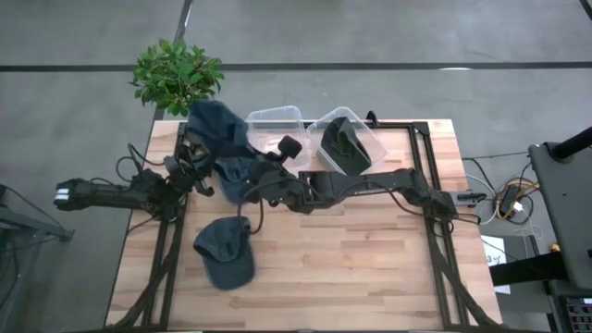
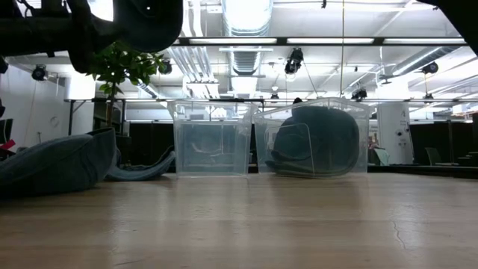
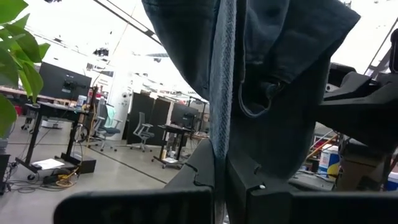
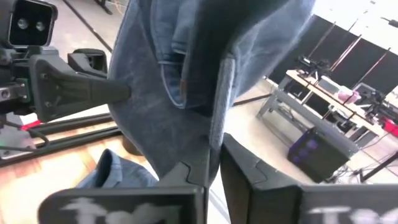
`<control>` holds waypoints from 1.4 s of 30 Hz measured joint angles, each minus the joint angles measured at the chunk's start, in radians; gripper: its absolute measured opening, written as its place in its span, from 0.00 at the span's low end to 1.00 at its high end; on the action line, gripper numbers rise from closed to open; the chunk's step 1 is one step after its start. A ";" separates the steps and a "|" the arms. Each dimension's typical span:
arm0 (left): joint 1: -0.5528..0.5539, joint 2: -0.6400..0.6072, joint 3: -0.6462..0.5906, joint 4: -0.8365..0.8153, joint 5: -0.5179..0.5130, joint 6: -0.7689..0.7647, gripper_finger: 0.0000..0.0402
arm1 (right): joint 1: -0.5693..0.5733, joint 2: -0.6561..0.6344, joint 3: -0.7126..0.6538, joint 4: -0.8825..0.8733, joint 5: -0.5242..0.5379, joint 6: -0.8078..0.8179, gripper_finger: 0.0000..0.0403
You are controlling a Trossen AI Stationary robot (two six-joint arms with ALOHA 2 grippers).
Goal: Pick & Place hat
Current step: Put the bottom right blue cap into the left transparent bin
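Both the left gripper point(image 1: 215, 172) and the right gripper point(image 1: 248, 185) grasp one blue hat point(image 1: 236, 176) between clenched fingers point(image 4: 186, 180) above the counter point(image 1: 370, 259).

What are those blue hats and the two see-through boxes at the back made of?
The blue hats, like the one lying flat, look like soft matte denim or cotton: visible weave, seams, limp folds. The two see-through boxes look like thin glossy clear plastic, since contents show through. The tabletop appears to be pale wood planks.
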 joint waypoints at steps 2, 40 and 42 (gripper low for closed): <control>0.000 0.000 -0.002 0.000 0.001 -0.001 0.02 | 0.004 0.000 0.000 -0.004 -0.004 -0.017 0.04; -0.001 0.000 -0.004 -0.004 0.001 -0.065 0.35 | -0.347 -0.251 -0.002 -0.536 -0.597 0.733 0.03; -0.001 0.000 -0.004 -0.009 0.002 -0.077 0.35 | -0.389 -0.244 -0.001 -0.553 -0.651 0.767 0.03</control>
